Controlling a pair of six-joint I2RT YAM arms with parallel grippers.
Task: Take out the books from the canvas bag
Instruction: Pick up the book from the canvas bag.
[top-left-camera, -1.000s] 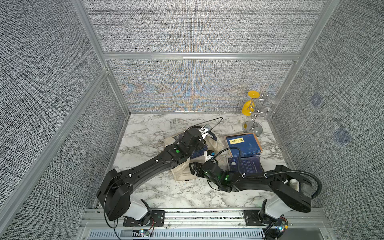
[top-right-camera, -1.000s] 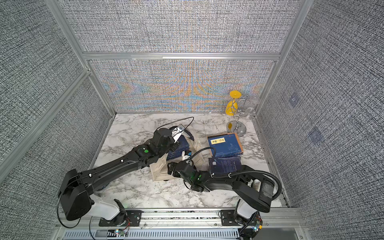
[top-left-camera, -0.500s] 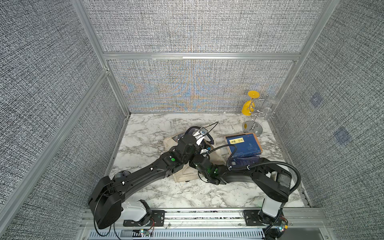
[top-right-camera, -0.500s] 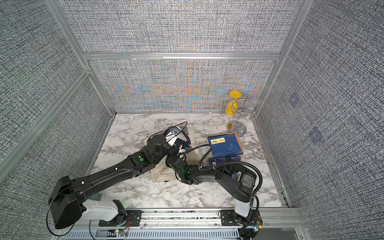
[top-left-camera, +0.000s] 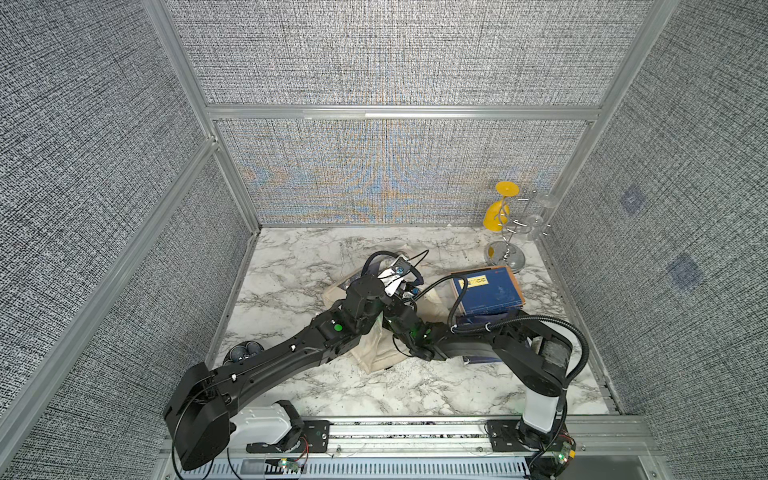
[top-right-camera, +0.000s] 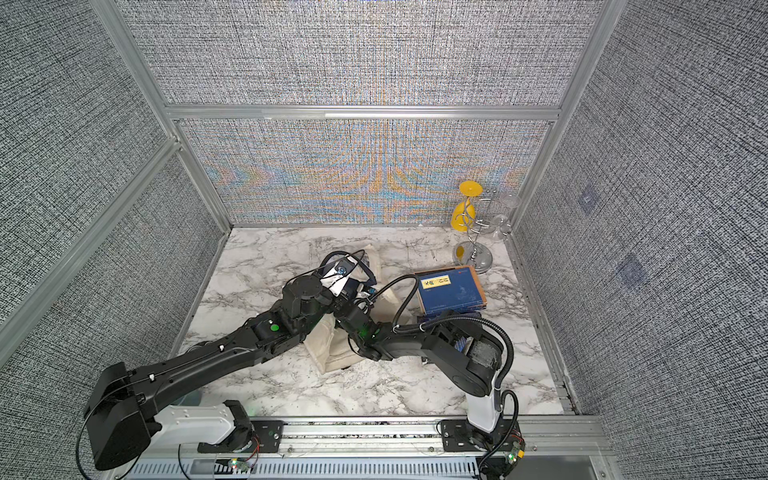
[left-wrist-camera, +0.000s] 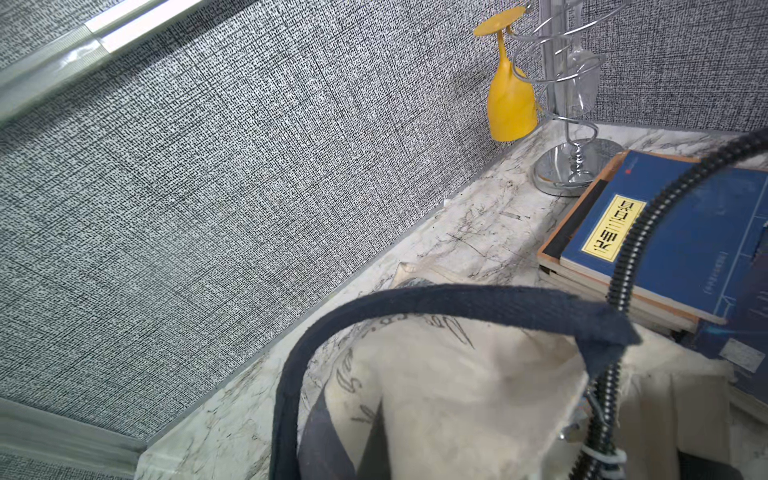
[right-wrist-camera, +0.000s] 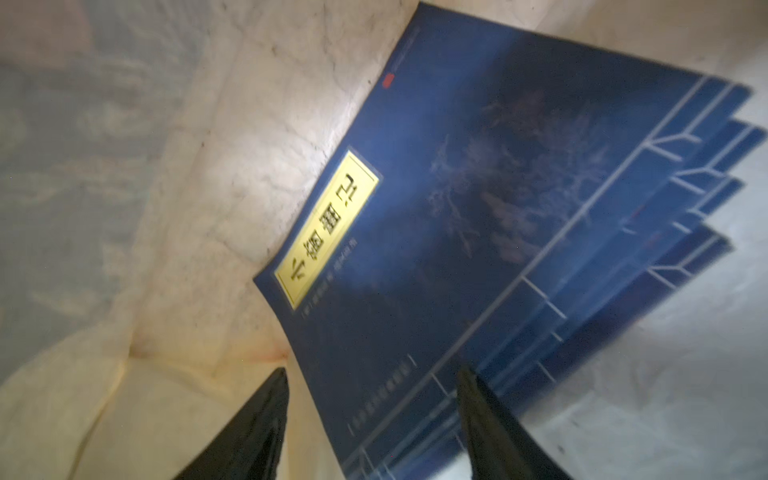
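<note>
Right gripper (right-wrist-camera: 372, 370), reaching inside the canvas bag (right-wrist-camera: 178, 199), stands with its two black fingers (right-wrist-camera: 266, 415) spread to either side of the near corner of the top book (right-wrist-camera: 457, 216), a navy cover with a yellow title label; whether the pads touch it cannot be told. Beneath that cover the corners of more books (right-wrist-camera: 706, 195) fan out against the cream lining. In both top views the bag (top-left-camera: 376, 349) lies slumped mid-table, both arms meeting over its mouth. Left gripper (top-left-camera: 395, 276) is pressed together at the raised opening, where a navy handle (left-wrist-camera: 415, 299) arches up off the cloth; its fingertips are hidden, so what it pinches cannot be told. Just beside the bag, on the right arm's side, a stack of books (top-left-camera: 486, 291) already rests on the marble tabletop (top-left-camera: 307, 257), partly under the right arm. Behind the stack, a chrome glass rack (top-left-camera: 507, 249) in the far corner carries an upturned yellow goblet (top-left-camera: 496, 214) and clear glasses (top-left-camera: 540, 208).
</note>
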